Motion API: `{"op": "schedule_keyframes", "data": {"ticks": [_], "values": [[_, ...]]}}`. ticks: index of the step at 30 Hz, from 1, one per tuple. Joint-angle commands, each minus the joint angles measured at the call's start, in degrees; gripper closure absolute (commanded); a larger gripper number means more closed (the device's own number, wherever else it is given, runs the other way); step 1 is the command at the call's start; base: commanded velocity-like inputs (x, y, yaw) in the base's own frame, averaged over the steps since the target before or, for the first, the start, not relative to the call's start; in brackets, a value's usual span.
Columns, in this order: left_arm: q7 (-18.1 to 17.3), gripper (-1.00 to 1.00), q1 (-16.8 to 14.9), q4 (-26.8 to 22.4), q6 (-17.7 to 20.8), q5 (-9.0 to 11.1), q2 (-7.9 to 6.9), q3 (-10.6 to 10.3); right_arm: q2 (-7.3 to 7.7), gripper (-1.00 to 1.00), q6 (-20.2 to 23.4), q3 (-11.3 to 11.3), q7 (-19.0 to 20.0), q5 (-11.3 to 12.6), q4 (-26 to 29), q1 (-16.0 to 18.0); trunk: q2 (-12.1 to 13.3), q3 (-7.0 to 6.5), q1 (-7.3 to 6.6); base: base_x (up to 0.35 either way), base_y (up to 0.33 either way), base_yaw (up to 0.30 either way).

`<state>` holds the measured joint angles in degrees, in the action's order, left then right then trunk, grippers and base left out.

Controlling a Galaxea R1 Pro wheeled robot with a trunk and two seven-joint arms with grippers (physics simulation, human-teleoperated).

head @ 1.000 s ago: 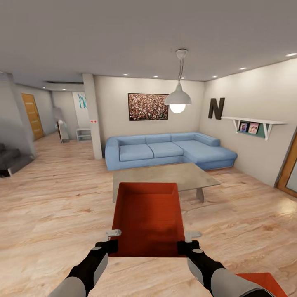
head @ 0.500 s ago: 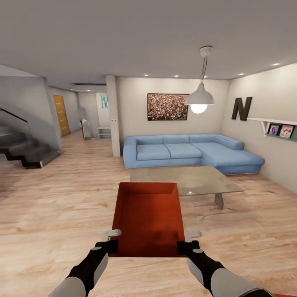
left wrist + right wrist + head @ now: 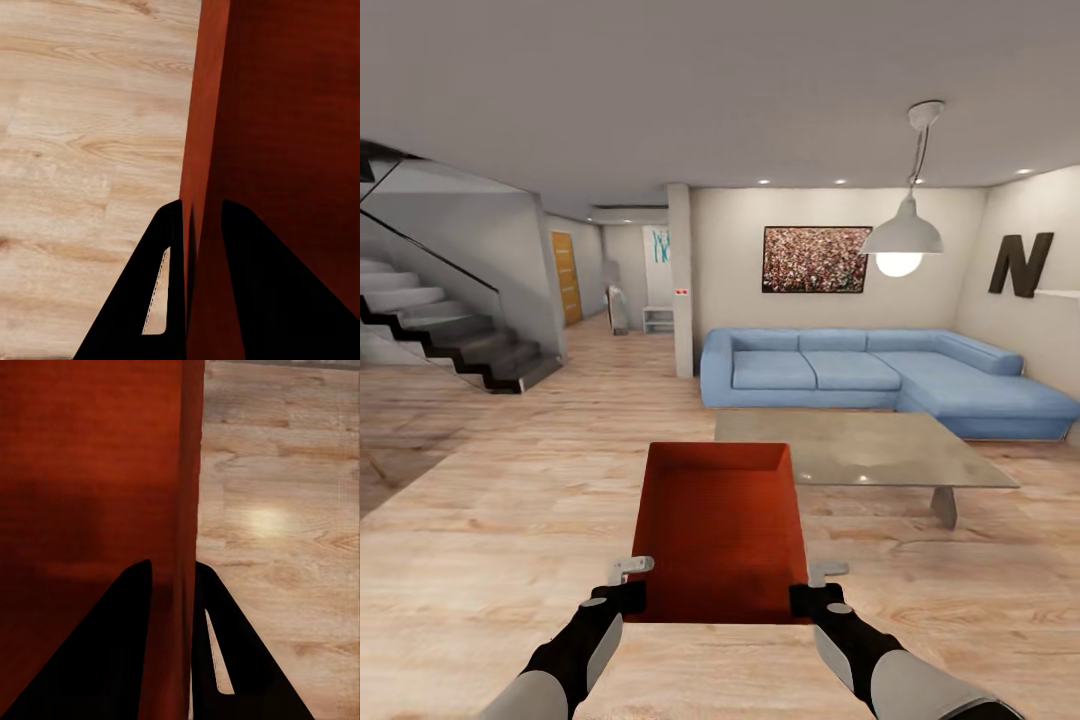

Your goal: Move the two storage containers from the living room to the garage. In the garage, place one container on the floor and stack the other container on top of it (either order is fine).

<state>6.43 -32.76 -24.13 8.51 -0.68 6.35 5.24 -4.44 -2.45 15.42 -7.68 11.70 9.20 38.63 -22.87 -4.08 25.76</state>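
One red-orange storage container [image 3: 720,525] hangs level in front of me above the living room's wood-plank floor [image 3: 510,520]. My left gripper [image 3: 630,582] is shut on its left side wall near the close end, and my right gripper [image 3: 816,586] is shut on the right wall. In the left wrist view the thin red wall [image 3: 201,150] runs between the black fingers [image 3: 161,247] of the left gripper [image 3: 201,225]. In the right wrist view the wall [image 3: 187,472] is pinched the same way by the right gripper [image 3: 174,577].
A low grey coffee table [image 3: 860,450] stands just ahead on the right, with the blue corner sofa [image 3: 880,370] behind it and a pendant lamp [image 3: 903,235] above. A white pillar [image 3: 680,280] stands ahead; a dark staircase [image 3: 450,340] rises at left. A hallway with an orange door [image 3: 565,278] opens between them.
The camera has turned left: sofa, table and lamp slid right in the picture and the staircase came into view. The container and both grippers hold the same pose relative to me.
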Motion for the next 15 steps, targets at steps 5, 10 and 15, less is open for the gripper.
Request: {"op": "schedule_keyframes", "data": {"ticks": [5,10,15], "values": [[0.9,1.0,0.0,-0.3,-0.3,-1.2,-0.61,0.7,0.04,1.0,-0.3,-0.4,-0.3,1.0,-0.2,0.0,-0.1,0.02,0.02,0.0,0.0,0.3],[0.9,1.0,0.0,-0.3,-0.3,-1.2,-0.63,0.7,0.04,1.0,-0.3,-0.4,-0.3,1.0,-0.2,0.0,-0.1,0.02,0.02,0.0,0.0,0.3],[0.9,1.0,0.0,-0.3,-0.3,-1.2,-0.61,0.7,0.04,1.0,-0.3,-0.4,-0.3,1.0,-0.2,0.0,-0.1,0.02,0.02,0.0,0.0,0.3]]}}
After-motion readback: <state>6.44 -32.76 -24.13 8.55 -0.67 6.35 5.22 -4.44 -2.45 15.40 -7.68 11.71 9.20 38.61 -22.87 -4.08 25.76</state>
